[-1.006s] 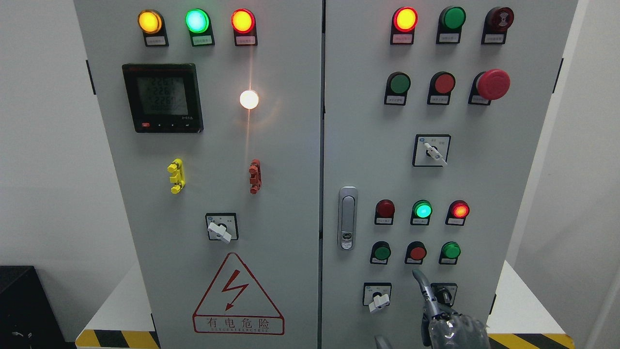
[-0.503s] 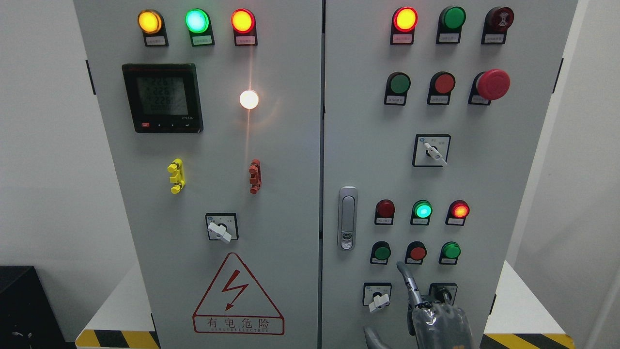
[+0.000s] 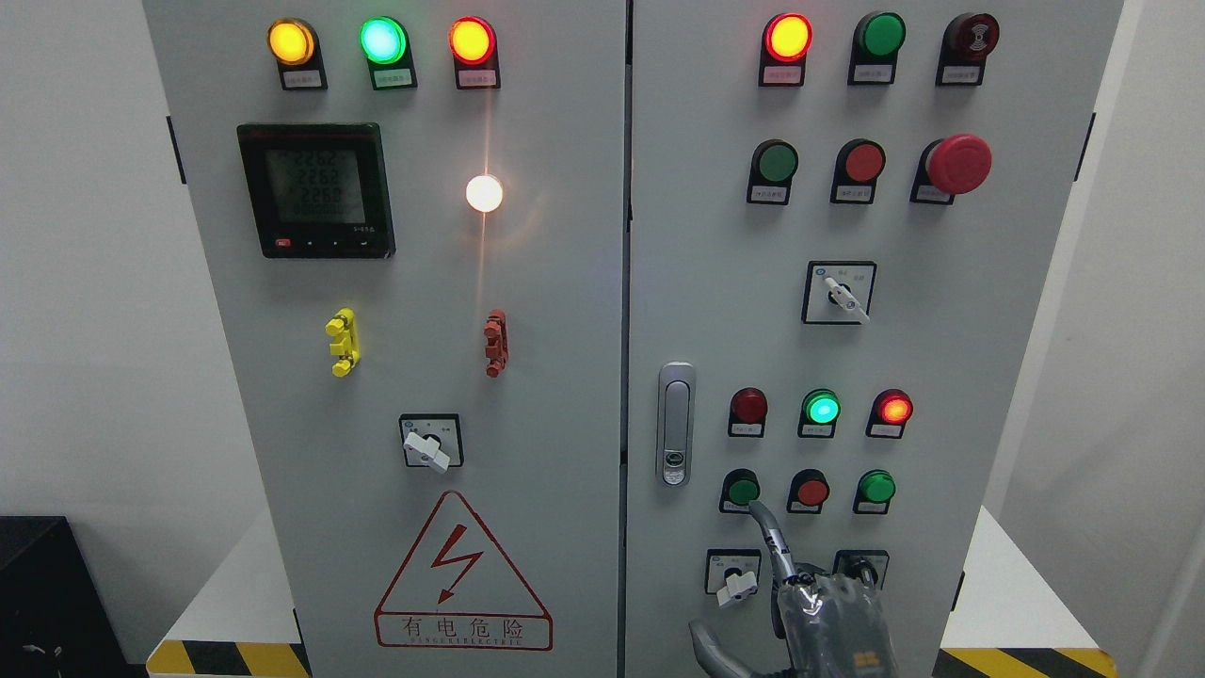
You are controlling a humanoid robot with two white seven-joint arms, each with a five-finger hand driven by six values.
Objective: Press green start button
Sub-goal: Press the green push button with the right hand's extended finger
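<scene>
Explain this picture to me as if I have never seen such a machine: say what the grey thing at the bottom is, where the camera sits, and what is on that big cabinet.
The camera sits on a humanoid robot's head, looking straight at a grey electrical cabinet with two doors. The grey thing at the bottom is the right robot hand; its arm comes up from the lower right. One finger points up, its tip just under the green button at the left of the lower row. It holds nothing. The doors carry lit lamps, push buttons, rotary switches, a red mushroom stop button, a digital meter and a warning triangle. The left robot hand is out of view.
</scene>
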